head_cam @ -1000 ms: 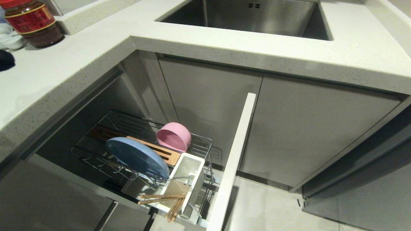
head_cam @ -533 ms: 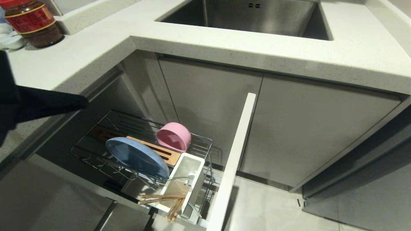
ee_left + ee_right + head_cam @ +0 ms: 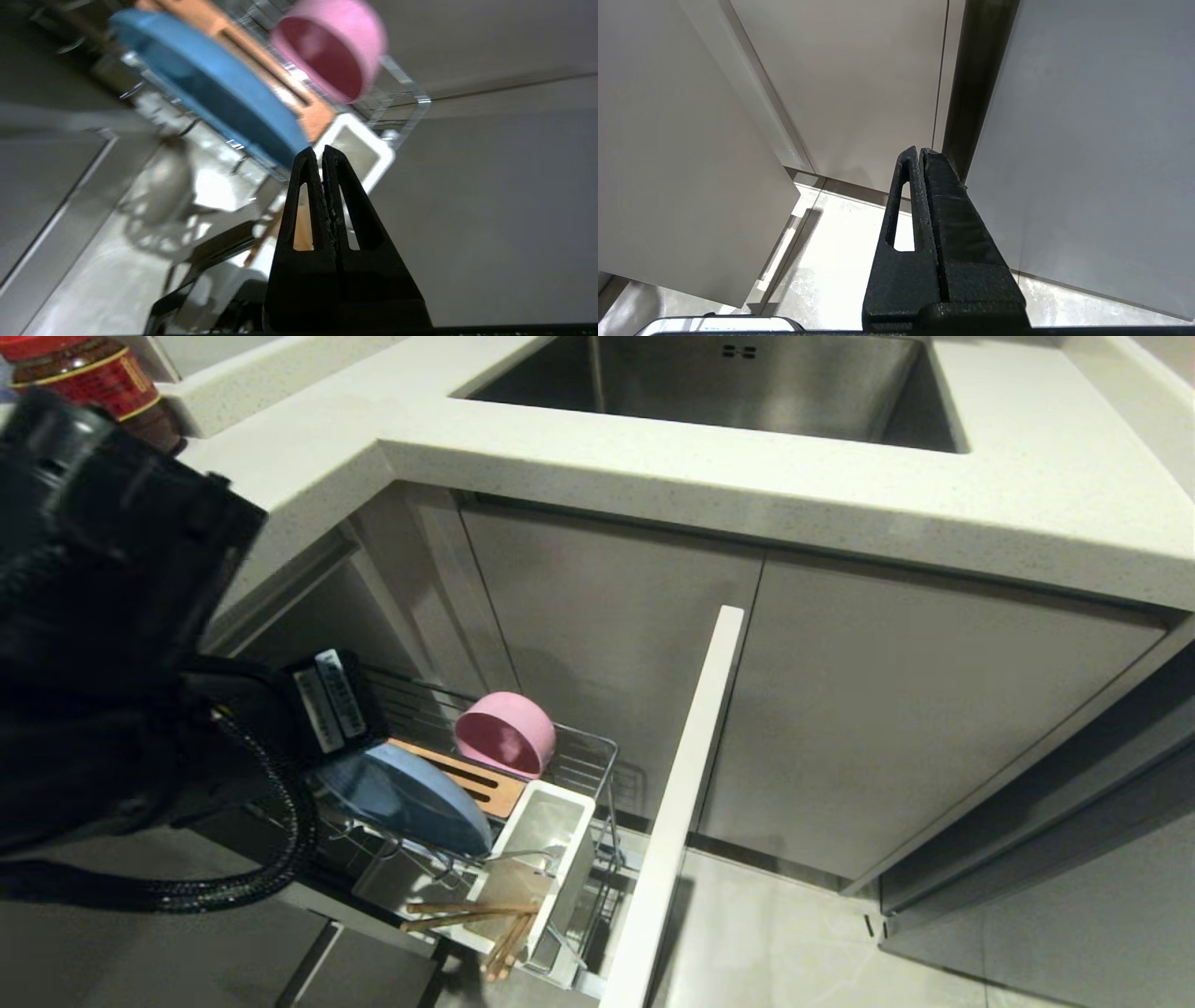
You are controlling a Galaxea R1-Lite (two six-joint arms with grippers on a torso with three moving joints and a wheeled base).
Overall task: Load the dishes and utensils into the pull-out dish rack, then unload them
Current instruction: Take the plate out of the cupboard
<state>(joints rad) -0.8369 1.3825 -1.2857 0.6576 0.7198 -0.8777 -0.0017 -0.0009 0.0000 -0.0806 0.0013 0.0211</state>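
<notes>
The pale speckled countertop [image 3: 653,448] wraps the corner, with the steel sink [image 3: 747,383] sunk into it and grey cabinet doors [image 3: 887,709] below. At the far left a red-labelled jar [image 3: 103,378] stands on the counter, partly behind the left arm [image 3: 103,616], whose black bulk and cable fill the left of the head view and cover the rear part of the pull-out dish rack [image 3: 597,751]. The rack stands drawn out, its pale front panel [image 3: 681,803] edge-on to the camera.

In the rack, the blue plate [image 3: 420,798] stands tilted in the prongs, the pink bowl [image 3: 506,733] lies on its side behind the wooden strip [image 3: 467,779], and the white utensil holder [image 3: 551,845] sits near the front panel. The chopsticks [image 3: 467,907] lean out of the holder; a thin metal piece in it may be the fork, though it is hard to make out.

The left gripper [image 3: 322,151] hovers above the rack with its fingers pressed together, empty, its tips lined up with the plate's near edge and the holder's corner, apart from both. The right gripper [image 3: 919,151] hangs by the cabinet doors, fingers likewise pressed together.
</notes>
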